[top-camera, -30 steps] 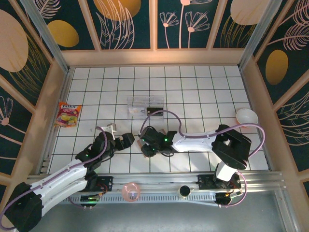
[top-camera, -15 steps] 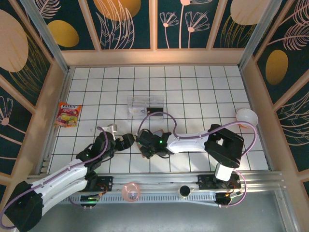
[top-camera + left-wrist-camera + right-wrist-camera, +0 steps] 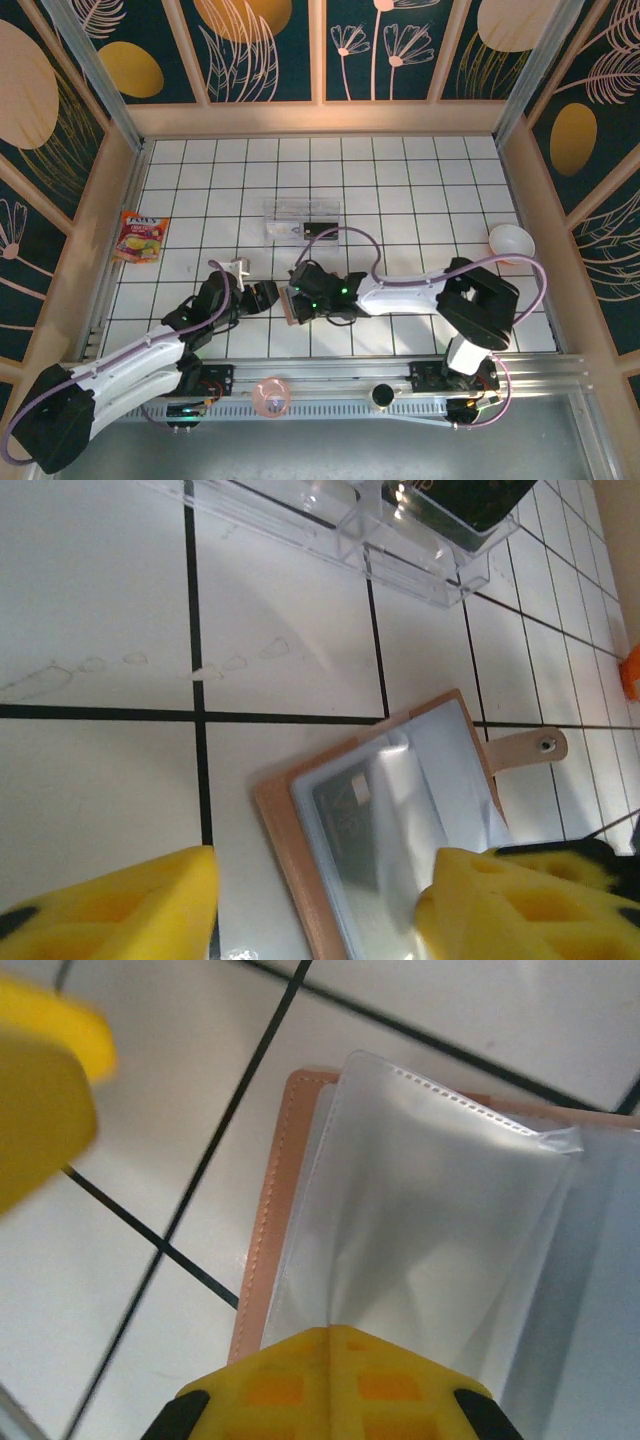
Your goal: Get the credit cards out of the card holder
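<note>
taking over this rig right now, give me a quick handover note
Left gripper: open, pads low over the near end of the card holder, holding nothing.
Right gripper: shut on a clear sleeve of the card holder, which lies open on the table.
Cards: a black card lies in the clear tray; a greyish card sits in a sleeve of the holder.
Done: one card out, it seems.
Left: pull the greyish card out; the other sleeves' contents cannot be told.
</note>
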Controlling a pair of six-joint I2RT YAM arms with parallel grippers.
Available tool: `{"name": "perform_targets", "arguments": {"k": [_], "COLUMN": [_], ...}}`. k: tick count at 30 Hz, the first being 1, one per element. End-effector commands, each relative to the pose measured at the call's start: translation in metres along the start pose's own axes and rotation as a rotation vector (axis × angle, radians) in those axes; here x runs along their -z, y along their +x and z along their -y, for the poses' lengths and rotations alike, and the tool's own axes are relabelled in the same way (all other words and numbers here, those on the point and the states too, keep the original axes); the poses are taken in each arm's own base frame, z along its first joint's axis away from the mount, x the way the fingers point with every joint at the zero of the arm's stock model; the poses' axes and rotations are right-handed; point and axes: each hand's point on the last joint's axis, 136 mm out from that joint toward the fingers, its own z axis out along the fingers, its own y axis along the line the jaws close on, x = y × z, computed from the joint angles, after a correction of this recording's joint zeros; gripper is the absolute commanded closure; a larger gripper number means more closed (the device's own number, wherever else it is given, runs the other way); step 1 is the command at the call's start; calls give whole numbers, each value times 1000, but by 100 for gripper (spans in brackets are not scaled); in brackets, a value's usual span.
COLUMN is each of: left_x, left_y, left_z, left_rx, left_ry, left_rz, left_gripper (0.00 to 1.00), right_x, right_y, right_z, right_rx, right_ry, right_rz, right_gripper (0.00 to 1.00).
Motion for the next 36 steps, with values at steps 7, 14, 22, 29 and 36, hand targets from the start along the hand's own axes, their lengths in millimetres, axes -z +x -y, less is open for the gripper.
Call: {"name": "perform_targets", "arguments": {"k": [7,14,22,29,36], "left_x": [-12,-28,-48,-20,6], "left_y": [2,12,25,-6,-12], "left_z": [21,31,49,36,4], "left_rx": [-14,-66,-116,-98,6], "left_ry": [93,77,87,-23,-43], "left_rz": [-49,-114,-186,-31,44], "left_gripper": [71,83,89,79,72], "right_x": [28,28,39,28,-7], "right_y": [-21,-18,-22,-11,9], "right_z": [9,10,17,23,7], "right_rx": [-246,-253,-251,-54,162], "right_ry": [-126,-134,-104,24,127], "right_rz": [114,114,169,74,-35], "right_gripper": [100,86,68,64,66]}}
